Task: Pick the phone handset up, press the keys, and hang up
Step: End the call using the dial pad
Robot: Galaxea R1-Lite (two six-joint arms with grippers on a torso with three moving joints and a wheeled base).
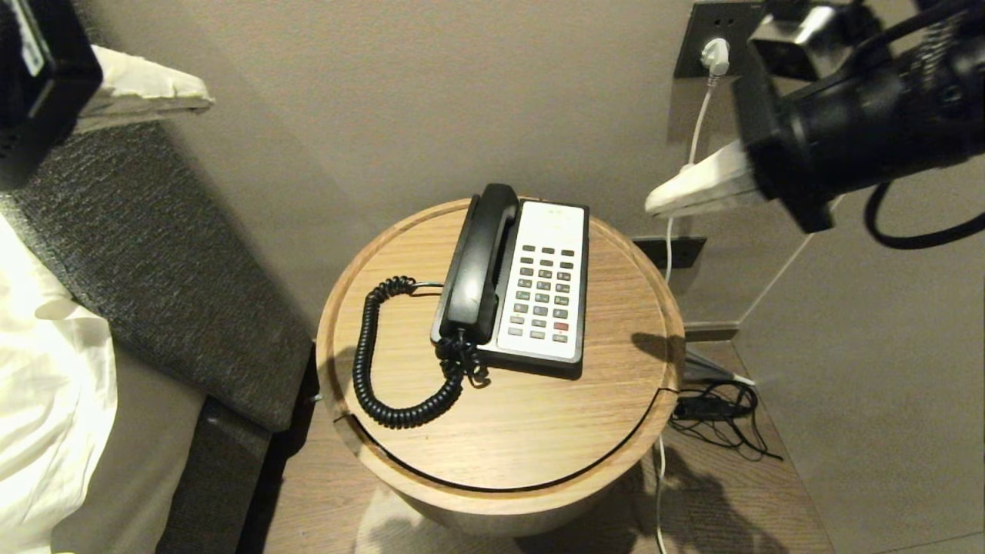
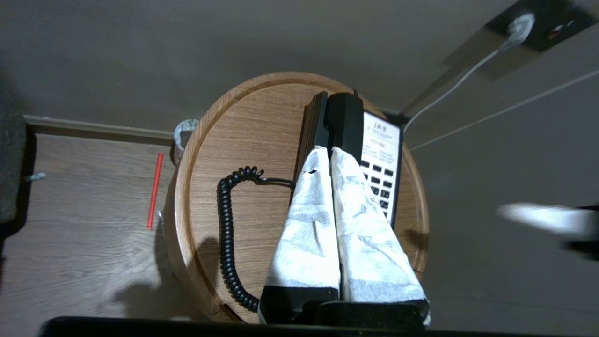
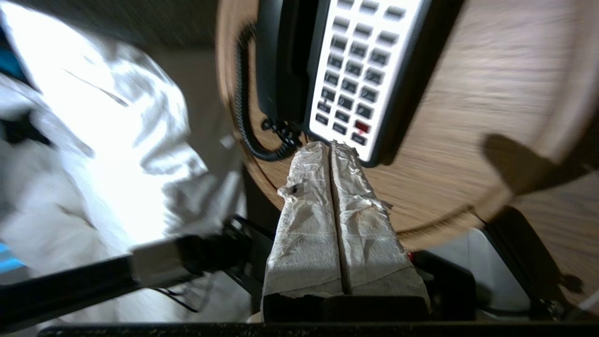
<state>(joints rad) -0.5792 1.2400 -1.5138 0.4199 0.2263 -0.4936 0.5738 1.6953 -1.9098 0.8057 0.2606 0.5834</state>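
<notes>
Handset (image 1: 481, 261) rests in its cradle on the nightstand (image 1: 400, 254). Both grippers, left (image 2: 330, 150) and right (image 3: 330, 145), hang above, jaws together; I'd open the left wide before straddling the handset's middle.

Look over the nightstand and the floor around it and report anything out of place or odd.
The phone handset sits properly in its cradle, and its coiled cord loops loosely on the round table. One oddity: a thin red stick lies on the wood floor beside the table. Loose cables tangle on the other side.
</notes>
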